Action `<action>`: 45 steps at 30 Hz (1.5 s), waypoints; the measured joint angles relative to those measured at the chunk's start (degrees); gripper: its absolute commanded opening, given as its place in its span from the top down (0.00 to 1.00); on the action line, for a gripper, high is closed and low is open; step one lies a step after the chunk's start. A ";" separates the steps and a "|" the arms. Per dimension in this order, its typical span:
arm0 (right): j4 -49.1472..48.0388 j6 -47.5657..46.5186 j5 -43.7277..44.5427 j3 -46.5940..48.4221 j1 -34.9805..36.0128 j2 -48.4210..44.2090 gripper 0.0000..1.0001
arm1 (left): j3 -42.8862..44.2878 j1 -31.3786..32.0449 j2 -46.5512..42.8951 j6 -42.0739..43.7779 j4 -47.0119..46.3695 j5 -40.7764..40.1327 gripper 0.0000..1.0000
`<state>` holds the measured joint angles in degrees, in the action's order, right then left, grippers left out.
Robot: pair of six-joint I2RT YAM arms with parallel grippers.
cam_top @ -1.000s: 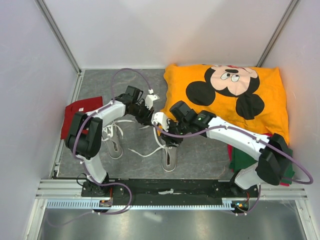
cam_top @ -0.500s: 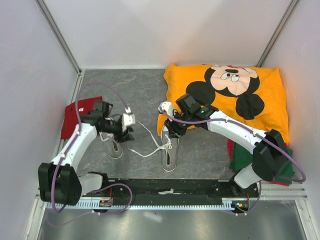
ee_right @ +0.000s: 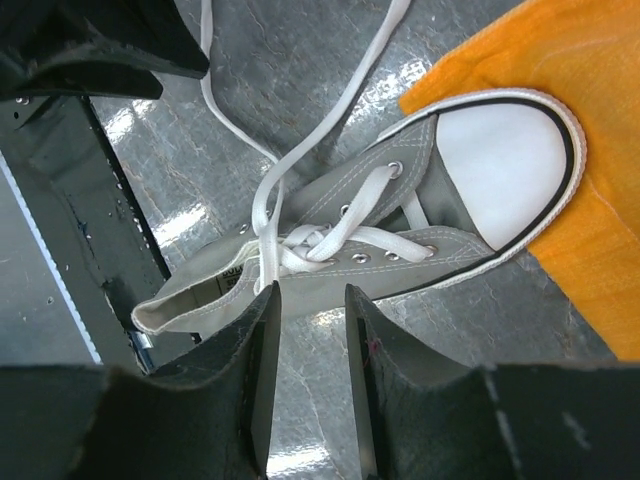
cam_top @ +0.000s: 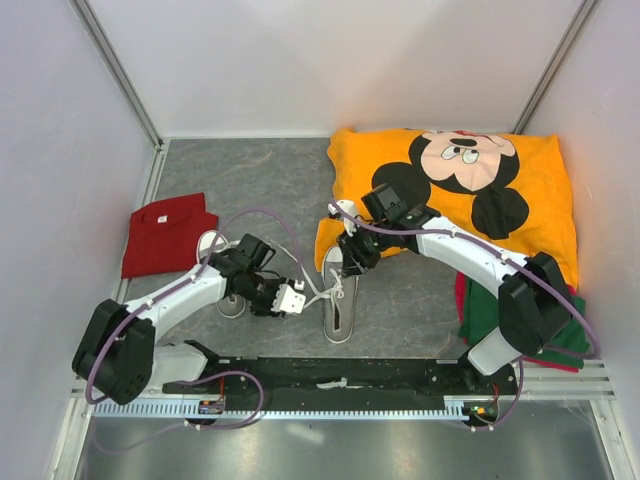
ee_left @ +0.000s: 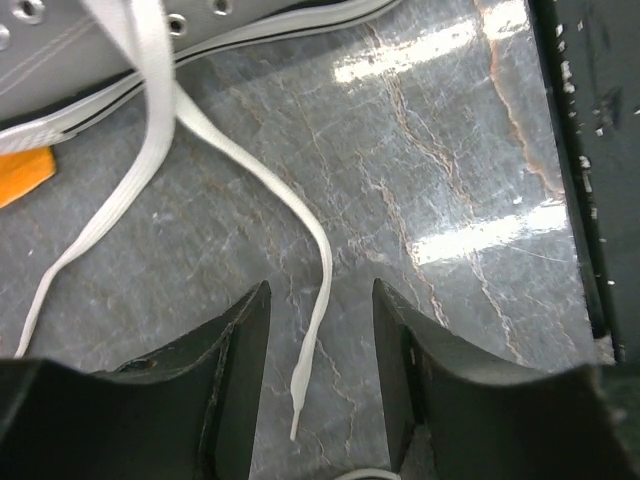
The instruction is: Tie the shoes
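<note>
Two grey shoes with white toe caps lie on the grey table. The left shoe is partly hidden under my left arm. The right shoe points its toe at the orange cloth, and its white laces are crossed loosely over the eyelets. One lace end runs out over the table, and my left gripper is open, its fingers either side of that end, not touching it. My right gripper hovers open just above the right shoe.
An orange Mickey Mouse cloth covers the back right, and its edge reaches under the right shoe's toe. A red cloth lies at the left and a green one at the right. The black base rail runs along the front.
My left arm has swung from the left shoe to the loose lace end near the front, and its jaws have opened. The right gripper has narrowed a little and stayed above the right shoe.
</note>
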<state>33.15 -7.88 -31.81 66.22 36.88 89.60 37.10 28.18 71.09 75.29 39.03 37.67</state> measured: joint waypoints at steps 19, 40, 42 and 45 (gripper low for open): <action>-1.81 1.92 -3.52 -0.57 0.72 4.28 0.60 | -2.80 6.05 5.05 -0.61 -7.93 -5.51 0.88; 0.09 -3.32 0.66 0.39 5.40 6.10 1.00 | -2.78 6.08 1.27 -6.75 -10.14 -0.26 0.99; 0.13 -3.28 0.90 0.39 5.40 6.05 1.00 | -2.60 6.08 0.35 -8.28 -10.05 0.59 0.98; 0.15 -3.17 1.18 0.39 5.18 5.55 1.00 | -1.44 6.08 -0.02 -12.28 -10.14 2.23 0.99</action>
<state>33.30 -11.05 -30.63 66.61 42.06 95.15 35.66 34.26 71.07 63.00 28.88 39.90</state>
